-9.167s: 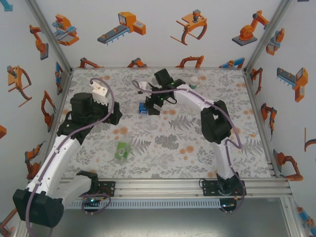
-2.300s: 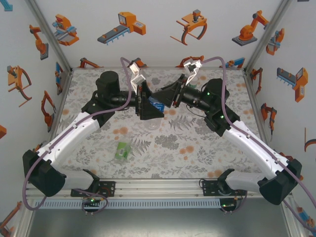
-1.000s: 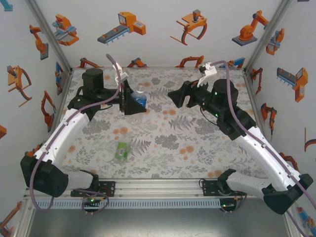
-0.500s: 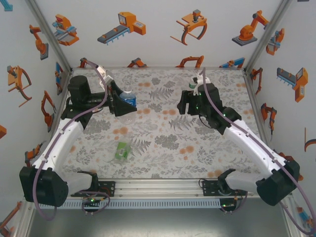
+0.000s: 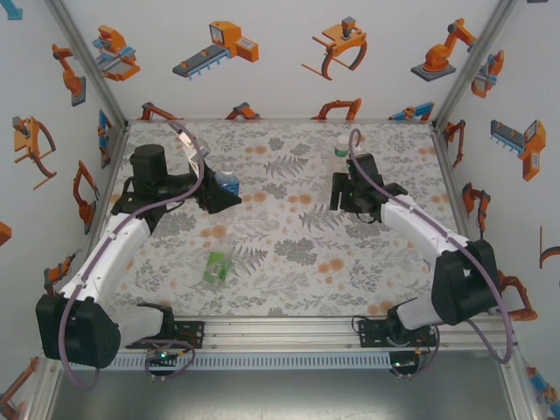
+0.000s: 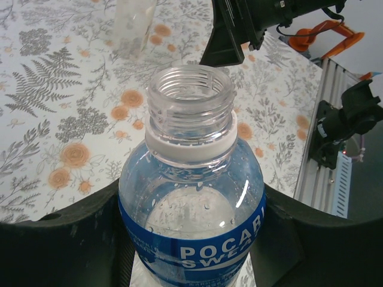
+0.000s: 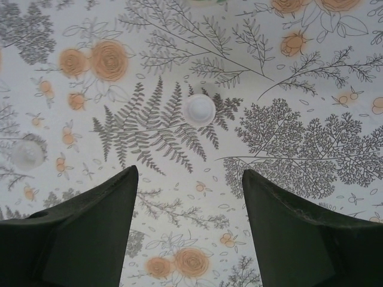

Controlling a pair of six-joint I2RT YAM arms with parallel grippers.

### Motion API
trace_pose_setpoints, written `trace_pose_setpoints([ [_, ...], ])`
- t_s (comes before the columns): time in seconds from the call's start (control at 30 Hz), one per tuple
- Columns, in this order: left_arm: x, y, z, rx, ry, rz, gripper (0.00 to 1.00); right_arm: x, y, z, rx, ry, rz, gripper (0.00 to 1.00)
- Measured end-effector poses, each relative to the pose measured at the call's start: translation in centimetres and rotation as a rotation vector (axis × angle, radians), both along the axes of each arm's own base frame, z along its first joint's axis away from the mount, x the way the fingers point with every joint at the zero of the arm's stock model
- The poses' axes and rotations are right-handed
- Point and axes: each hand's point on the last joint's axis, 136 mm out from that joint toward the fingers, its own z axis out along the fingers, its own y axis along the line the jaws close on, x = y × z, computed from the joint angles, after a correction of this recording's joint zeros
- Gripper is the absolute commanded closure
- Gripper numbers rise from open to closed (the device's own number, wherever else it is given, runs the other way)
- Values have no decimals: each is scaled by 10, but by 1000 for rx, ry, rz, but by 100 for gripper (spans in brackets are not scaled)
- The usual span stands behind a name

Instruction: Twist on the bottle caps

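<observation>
Currently the uncapped Pocari Sweat bottle (image 6: 191,170) is clamped in the left gripper (image 6: 190,206); the white cap (image 7: 199,109), lying on the tabletop (image 7: 311,78) ahead of the parted right gripper (image 7: 188,173), should be centred between the jaws before closing.

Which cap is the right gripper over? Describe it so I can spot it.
On the floral table, find the right gripper, pointing down with its jaws open. Just ahead of it a small round cap lies on a grey fern leaf. It is solid white, while the see-through cap to its left looks faint.
</observation>
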Motion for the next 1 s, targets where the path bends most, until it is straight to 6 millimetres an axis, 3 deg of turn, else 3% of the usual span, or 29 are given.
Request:
trace_pose_setpoints([
  [0.23,3,1,-3,12,2,17,100,19,-2,-25,-15,9,-26,48],
  [0.53,4,2,-6,17,13,19,100,37,5,-55,-20,11,-25,52],
  [0.83,5,1,-11,22,30,19,100,40,5,-85,-37,45,-27,55],
  [1.0,6,1,-13,24,39,19,100,43,5,-86,-40,34,-33,58],
])
